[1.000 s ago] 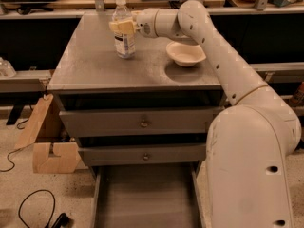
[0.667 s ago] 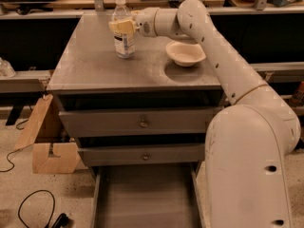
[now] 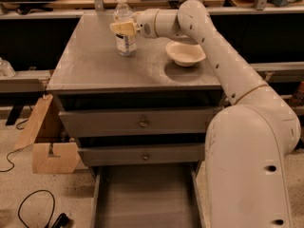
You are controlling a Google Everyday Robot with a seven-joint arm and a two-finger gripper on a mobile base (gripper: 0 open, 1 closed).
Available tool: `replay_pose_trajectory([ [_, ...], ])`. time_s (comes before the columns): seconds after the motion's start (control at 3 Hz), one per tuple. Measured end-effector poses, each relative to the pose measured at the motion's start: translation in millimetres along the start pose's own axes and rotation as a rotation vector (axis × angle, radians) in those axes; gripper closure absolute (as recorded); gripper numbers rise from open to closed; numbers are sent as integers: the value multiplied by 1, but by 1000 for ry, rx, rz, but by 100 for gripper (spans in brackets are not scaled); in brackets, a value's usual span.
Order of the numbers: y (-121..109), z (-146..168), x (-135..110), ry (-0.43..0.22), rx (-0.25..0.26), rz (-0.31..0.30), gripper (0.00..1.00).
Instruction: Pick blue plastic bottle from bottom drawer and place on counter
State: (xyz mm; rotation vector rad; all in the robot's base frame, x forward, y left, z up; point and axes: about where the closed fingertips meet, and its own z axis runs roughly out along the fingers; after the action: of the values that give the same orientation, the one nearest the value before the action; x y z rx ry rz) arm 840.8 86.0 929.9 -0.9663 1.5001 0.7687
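Note:
The blue plastic bottle (image 3: pixel 126 42), clear with a white cap and white label, stands upright on the counter (image 3: pixel 99 68) at its back left. My gripper (image 3: pixel 123 28) reaches in from the right at the bottle's upper body, with its pale yellow fingers (image 3: pixel 121 27) open around it. The bottle's base rests on the counter top. The bottom drawer (image 3: pixel 145 198) is pulled open at the foot of the cabinet, and its flat grey floor holds nothing.
A white bowl (image 3: pixel 185 54) sits on the counter right of the bottle, under my forearm. Two shut knobbed drawers (image 3: pixel 142 123) are below the top. A cardboard piece (image 3: pixel 51 156) and a black cable (image 3: pixel 33 213) lie on the floor at left. My arm's base fills the lower right.

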Motion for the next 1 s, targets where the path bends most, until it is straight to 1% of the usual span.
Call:
replay_pose_trajectory([
  [0.33, 2, 3, 1, 0, -4, 1, 0],
  [0.67, -5, -9, -7, -21, -7, -14, 0],
  [1.0, -21, -52, -18, -30, -17, -53, 0],
])
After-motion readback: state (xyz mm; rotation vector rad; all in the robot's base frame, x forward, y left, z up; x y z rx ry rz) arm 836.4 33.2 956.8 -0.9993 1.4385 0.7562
